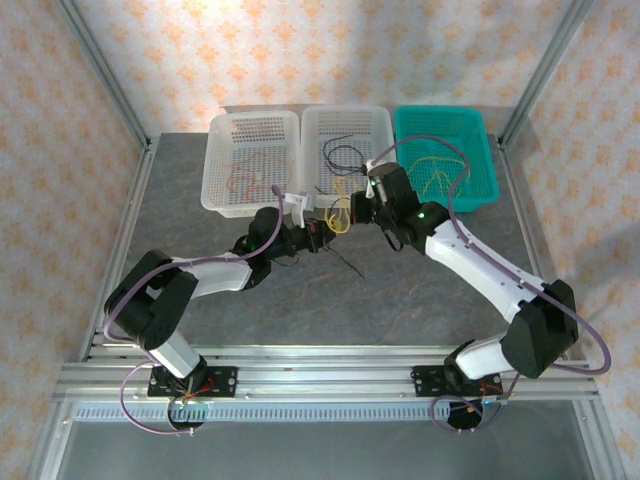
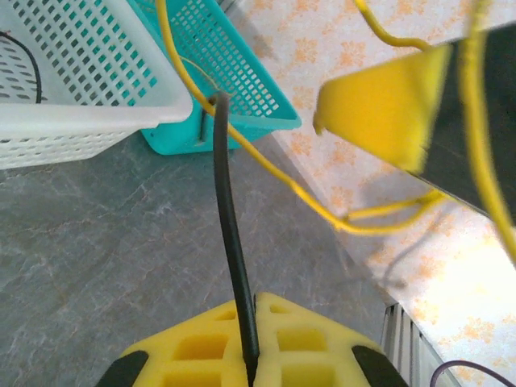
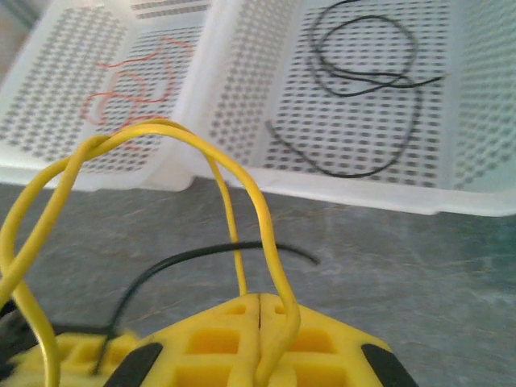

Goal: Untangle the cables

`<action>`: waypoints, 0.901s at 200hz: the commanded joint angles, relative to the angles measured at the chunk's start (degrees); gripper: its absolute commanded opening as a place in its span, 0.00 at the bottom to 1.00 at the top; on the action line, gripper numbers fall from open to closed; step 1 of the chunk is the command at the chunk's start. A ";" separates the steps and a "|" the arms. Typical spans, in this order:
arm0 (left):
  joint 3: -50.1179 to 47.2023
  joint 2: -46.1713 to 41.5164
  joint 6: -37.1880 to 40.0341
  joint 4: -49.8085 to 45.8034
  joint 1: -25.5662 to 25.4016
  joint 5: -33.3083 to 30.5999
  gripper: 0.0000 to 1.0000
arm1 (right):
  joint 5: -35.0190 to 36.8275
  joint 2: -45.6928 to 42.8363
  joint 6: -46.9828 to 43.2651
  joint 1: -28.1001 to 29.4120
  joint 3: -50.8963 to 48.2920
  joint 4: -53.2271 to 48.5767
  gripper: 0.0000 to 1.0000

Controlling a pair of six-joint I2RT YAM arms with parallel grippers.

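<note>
Yellow cable (image 1: 340,217) in right end effector (image 1: 357,212), arm outstretched.

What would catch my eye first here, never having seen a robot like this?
Two grippers almost meet over the grey table: the left gripper pinches a black cable, the right gripper a looping yellow cable. At the table's far right edge, a bright teal basket holds more yellow strands.

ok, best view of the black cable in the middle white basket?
Right wrist: the coiled black cable is large, nearly whole. Top external shows it tiny; left wrist catches a sliver at frame edge.
</note>
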 commanded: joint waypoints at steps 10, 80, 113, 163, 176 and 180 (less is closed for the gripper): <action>-2.41 -5.38 1.78 -2.25 0.76 -2.24 0.00 | 11.16 1.33 3.07 -2.87 1.26 -3.67 0.00; -5.93 -8.94 4.70 -10.88 6.23 -6.04 0.00 | 14.69 -0.41 3.18 -10.80 -3.85 -3.92 0.00; -2.52 -5.01 5.48 -16.62 6.40 -9.43 0.14 | 8.51 -3.51 0.12 -10.80 -6.52 1.10 0.00; -2.01 -6.56 4.94 -21.14 6.42 -17.06 0.59 | 3.34 -7.64 -4.01 -10.71 -11.51 7.00 0.00; -2.01 -8.14 5.37 -22.89 6.56 -18.67 0.68 | 2.05 -8.55 -4.84 -10.75 -12.52 8.67 0.00; -2.04 -8.70 5.50 -23.44 6.55 -19.31 0.70 | 1.54 -8.86 -5.05 -10.72 -12.82 9.28 0.00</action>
